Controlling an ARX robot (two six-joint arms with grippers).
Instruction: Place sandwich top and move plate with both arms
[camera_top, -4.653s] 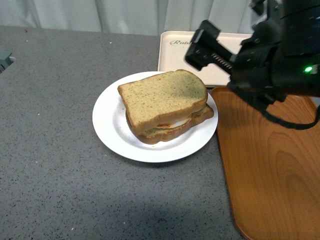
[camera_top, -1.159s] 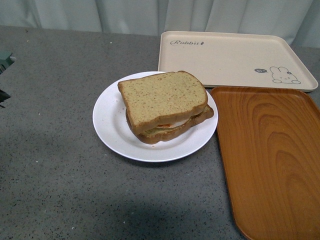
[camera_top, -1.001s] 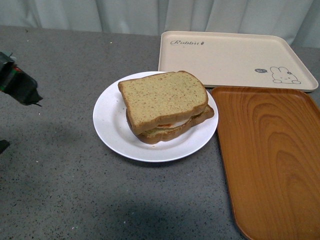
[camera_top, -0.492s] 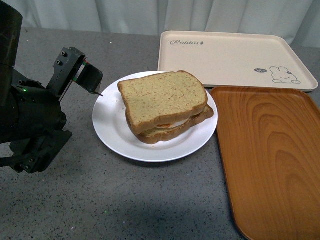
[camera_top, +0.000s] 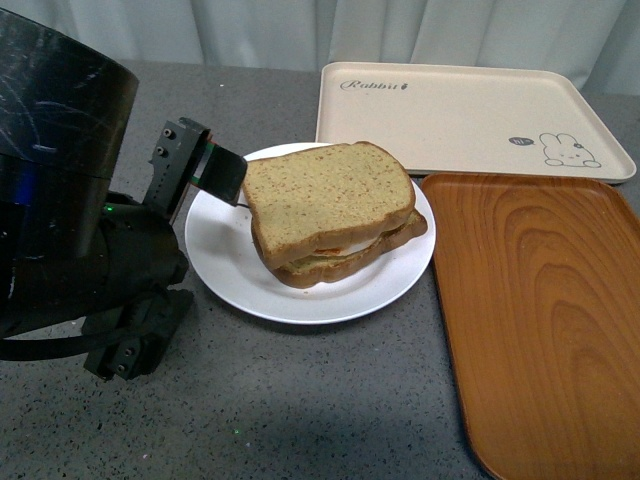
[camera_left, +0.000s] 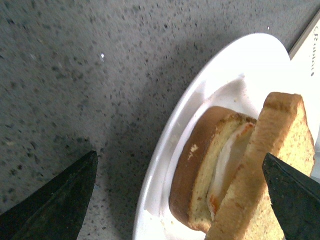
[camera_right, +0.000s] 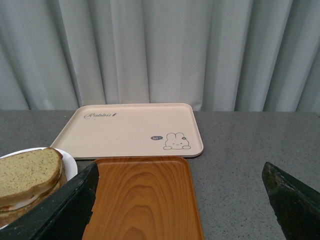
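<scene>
My left pincer, jaws apart, faces the round white plate's left rim; the plain tan bread slice lies atop the sandwich there; my right pincer, apart too, is farther.

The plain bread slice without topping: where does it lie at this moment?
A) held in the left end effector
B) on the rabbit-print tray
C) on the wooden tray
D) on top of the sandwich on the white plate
D: the sandwich top rests over the lower slice, and both sit on the plate.
</scene>
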